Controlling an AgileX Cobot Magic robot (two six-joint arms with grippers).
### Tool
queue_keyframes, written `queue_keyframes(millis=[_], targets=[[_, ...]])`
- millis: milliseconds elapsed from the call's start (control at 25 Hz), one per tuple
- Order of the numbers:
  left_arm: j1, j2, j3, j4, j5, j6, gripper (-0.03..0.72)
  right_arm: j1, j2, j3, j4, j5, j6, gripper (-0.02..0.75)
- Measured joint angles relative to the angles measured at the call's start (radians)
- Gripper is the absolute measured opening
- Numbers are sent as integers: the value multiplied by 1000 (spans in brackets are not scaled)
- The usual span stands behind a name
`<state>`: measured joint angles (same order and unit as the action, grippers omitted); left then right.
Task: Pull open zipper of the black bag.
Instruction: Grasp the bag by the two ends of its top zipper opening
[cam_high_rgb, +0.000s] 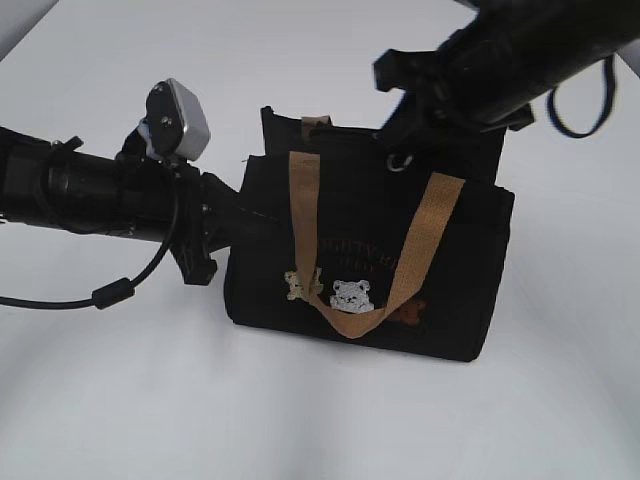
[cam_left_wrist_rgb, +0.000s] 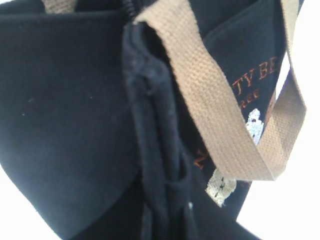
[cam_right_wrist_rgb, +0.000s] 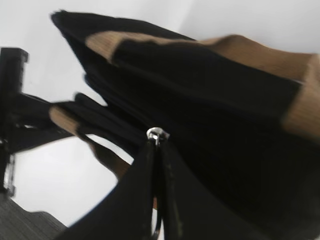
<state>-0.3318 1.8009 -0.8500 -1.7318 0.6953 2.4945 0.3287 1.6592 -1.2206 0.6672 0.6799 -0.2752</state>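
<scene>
left hand (cam_high_rgb: 235, 222) sits at the left end of the black bag (cam_high_rgb: 370, 260), pinching a fold of the bag's side fabric to brace it; in our left wrist view the black fold runs straight down the middle, so we call it grasping the bag. the bag stands upright on the white surface (cam_high_rgb: 300, 420), tan straps (cam_high_rgb: 345, 240) draped down the front. right hand (cam_high_rgb: 410, 145) is over the bag's top right, fingers (cam_right_wrist_rgb: 145, 200) clenched together just under the silver slider of the zipper (cam_right_wrist_rgb: 156, 134); it looks pinched on the pull, though the ring itself is mostly hidden. from what shows, the zipper looks open. grip appears done; the pull along the top is all left to do.
</scene>
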Motion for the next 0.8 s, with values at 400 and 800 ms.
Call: queue_keyframes(millis=[400,800], targets=[[0,0,-1,0,0,-1,50,-163,-84,0,-171,256,0,5],[0,-86,-1,139,-41,-614,393,-162,-126,0,-173,373,0,527]])
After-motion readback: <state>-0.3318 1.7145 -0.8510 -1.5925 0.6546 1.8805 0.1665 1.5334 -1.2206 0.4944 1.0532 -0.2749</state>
